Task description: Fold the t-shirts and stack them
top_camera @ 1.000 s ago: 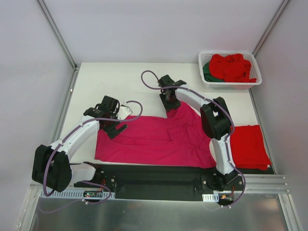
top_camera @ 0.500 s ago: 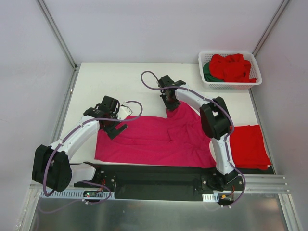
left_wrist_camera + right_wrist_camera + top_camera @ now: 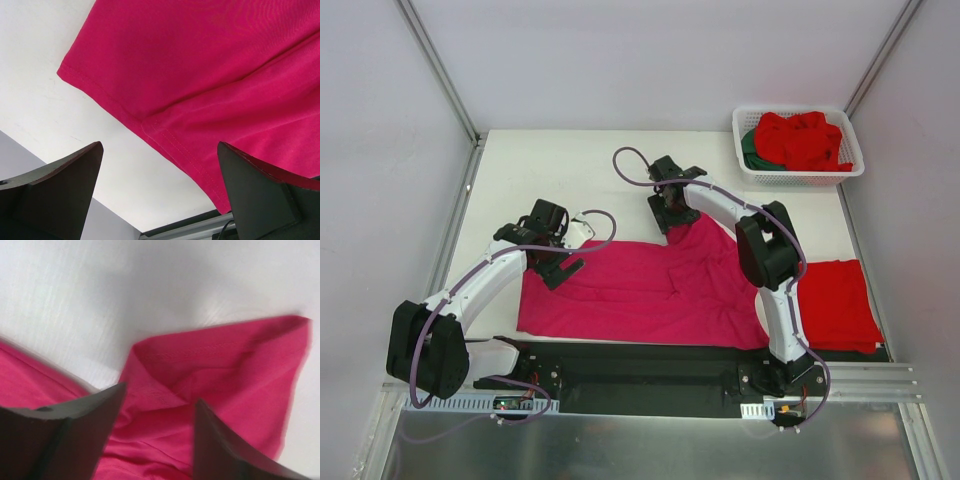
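1. While the magenta t-shirt (image 3: pixel 640 290) lies spread and rumpled on the table (image 3: pixel 570 170) between the two arms, one folded red t-shirt (image 3: pixel 835 302) sits at the near right. More red shirts (image 3: pixel 802 138) and a green shirt (image 3: pixel 749 148) wait in the basket (image 3: pixel 798 178).
2. Left gripper (image 3: pixel 159 150): jaws wide apart, nothing between them, hovering over a stitched hem edge at the shirt's left end.
3. Right gripper (image 3: pixel 160 396): jaws parted, not pinching. A raised sleeve fold sits just beneath it, at the shirt's far edge.
4. Handling, judged: thin knit, light, floppy, no stiffness. It likely drags and bunches, and sags if lifted by one point.
5. Where to grip, judged: stitched hems and corners, where the cloth is doubled. Take two corners at once, one per arm, so the edge stays straight.
6. Risk: catching an extra layer at the sleeve fold.
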Action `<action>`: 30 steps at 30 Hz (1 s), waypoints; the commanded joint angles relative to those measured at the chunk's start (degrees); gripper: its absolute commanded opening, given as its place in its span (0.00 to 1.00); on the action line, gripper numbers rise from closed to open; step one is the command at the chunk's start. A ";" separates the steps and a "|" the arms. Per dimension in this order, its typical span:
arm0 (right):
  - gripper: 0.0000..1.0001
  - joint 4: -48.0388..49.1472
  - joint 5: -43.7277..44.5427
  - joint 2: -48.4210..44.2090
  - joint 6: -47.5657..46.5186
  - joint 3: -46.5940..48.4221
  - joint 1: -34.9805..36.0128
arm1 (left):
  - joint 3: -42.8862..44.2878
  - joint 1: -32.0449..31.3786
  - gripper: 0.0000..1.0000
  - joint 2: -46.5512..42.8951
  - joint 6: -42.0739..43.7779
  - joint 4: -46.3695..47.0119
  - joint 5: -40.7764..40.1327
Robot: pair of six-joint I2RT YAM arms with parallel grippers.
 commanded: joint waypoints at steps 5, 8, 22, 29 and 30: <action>0.47 -0.01 -2.06 -1.04 0.30 1.07 0.20 | 1.43 0.04 0.99 -1.77 0.12 -1.65 -0.52; 0.44 0.17 -2.24 -0.60 -0.05 0.99 0.28 | 1.26 0.04 0.99 -1.85 0.04 -1.83 -0.69; 0.01 -0.18 -1.54 -1.30 -0.14 1.25 0.11 | 2.13 0.04 0.99 -1.68 -0.23 -2.27 -0.87; 0.07 0.08 -0.31 -3.32 -0.05 1.34 0.19 | 2.22 0.04 0.99 -1.77 -0.40 -2.44 -0.87; 0.16 0.17 -0.22 -3.15 -0.05 1.51 0.11 | 2.22 0.04 0.99 -1.77 -0.32 -2.44 -0.87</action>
